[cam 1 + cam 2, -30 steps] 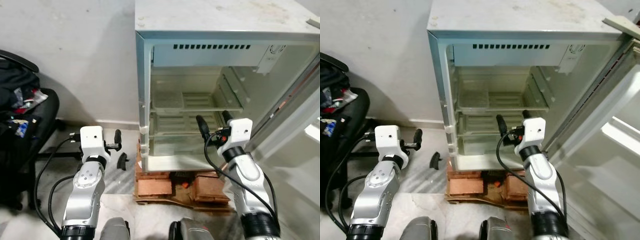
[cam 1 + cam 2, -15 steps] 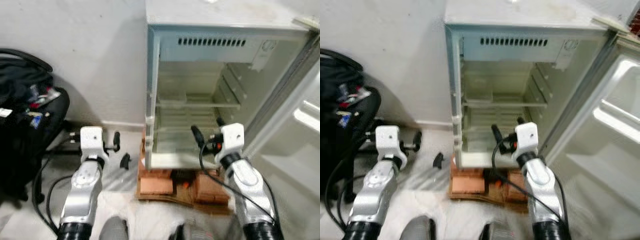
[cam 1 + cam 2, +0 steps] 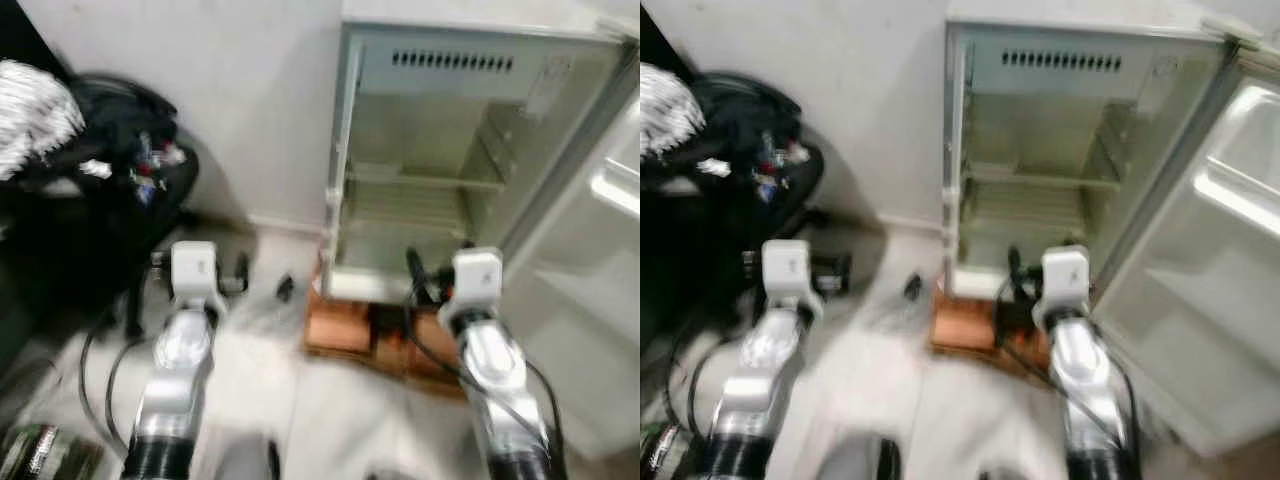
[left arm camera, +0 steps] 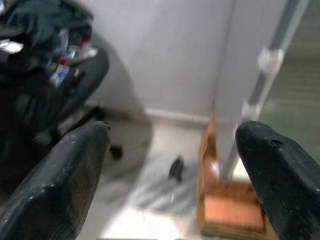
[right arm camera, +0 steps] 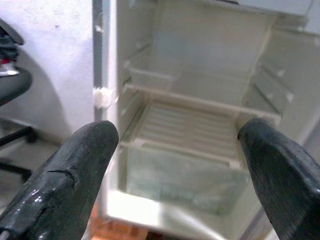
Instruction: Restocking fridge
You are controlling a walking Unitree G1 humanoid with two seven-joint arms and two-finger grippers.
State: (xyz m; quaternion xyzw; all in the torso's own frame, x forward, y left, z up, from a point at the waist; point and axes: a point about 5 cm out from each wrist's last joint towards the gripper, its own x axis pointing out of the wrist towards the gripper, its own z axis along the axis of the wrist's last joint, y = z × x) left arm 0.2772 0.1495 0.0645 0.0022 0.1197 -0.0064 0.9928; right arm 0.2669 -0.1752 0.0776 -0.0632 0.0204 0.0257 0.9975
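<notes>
The fridge (image 3: 1060, 170) stands open at the far right, its door (image 3: 1200, 260) swung out to the right and its shelves (image 5: 190, 125) seen bare. It lies straight ahead of the right gripper (image 5: 180, 165), which is held spread and empty toward the lower shelves, so that arm is judged the nearer. The left gripper (image 4: 175, 175) is also parted and empty, aimed at the floor left of the cabinet. The fridge is raised on bricks (image 3: 340, 335). A cluttered black chair (image 3: 110, 200) is seen at far left, well apart, and a small dark object (image 3: 285, 288) lies on the floor between.
</notes>
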